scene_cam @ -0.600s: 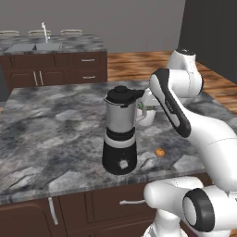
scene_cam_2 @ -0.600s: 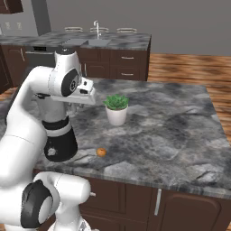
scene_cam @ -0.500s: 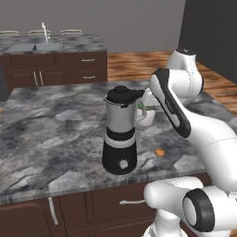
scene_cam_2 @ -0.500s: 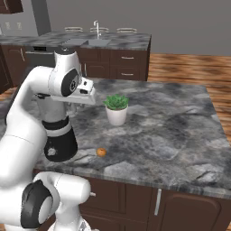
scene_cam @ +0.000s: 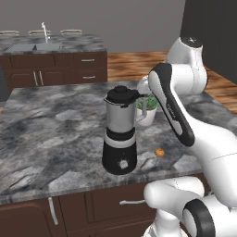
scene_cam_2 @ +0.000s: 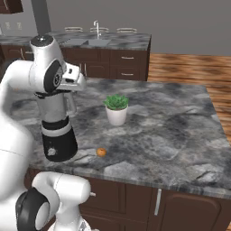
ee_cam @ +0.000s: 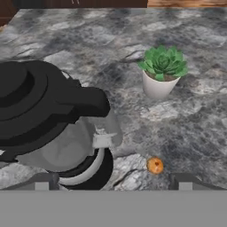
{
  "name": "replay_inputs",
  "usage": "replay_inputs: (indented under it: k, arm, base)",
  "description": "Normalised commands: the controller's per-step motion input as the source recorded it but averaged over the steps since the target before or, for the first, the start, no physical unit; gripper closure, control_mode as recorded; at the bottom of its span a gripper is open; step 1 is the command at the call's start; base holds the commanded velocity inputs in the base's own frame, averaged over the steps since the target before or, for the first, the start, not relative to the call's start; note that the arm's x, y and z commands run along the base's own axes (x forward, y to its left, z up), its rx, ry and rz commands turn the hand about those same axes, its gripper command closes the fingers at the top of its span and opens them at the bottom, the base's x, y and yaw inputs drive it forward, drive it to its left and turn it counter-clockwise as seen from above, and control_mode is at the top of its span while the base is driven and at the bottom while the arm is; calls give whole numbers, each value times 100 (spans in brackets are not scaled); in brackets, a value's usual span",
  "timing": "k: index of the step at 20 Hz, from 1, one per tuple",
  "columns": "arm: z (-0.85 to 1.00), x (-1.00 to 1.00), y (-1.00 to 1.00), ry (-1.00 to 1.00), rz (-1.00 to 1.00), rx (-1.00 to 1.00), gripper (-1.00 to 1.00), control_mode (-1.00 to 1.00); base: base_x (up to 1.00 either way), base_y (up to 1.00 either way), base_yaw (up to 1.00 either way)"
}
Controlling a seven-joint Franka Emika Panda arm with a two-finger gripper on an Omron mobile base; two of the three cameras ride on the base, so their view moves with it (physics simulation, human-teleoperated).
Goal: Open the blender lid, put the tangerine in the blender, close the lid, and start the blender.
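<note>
Colours on the marbled grey counter (scene_cam: 55, 134).
Blender (scene_cam: 120, 134): grey jar, black base; black blender lid (scene_cam: 121, 96); orange tangerine (scene_cam: 159, 152); white pot (scene_cam_2: 116, 116), green plant.

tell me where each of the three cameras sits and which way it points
Left base view: behind the arm on its left, looking forward and down at the blender; white arm rises lower right.
Right base view: behind on its right, facing the plant pot; arm fills the left.
Hand view: above the blender lid, looking down; open claw tips at the bottom.
All three share the blender, plant pot and tangerine.
</note>
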Motion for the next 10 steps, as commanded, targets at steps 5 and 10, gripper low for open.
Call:
replay_inputs:
  k: [5,10]
  arm:
    - [27,8,86,0,0,0,-100,-100]
    - [0,38,67,4,0,0,-100,-100]
  base:
    - [0,0,0]
    - [0,0,0]
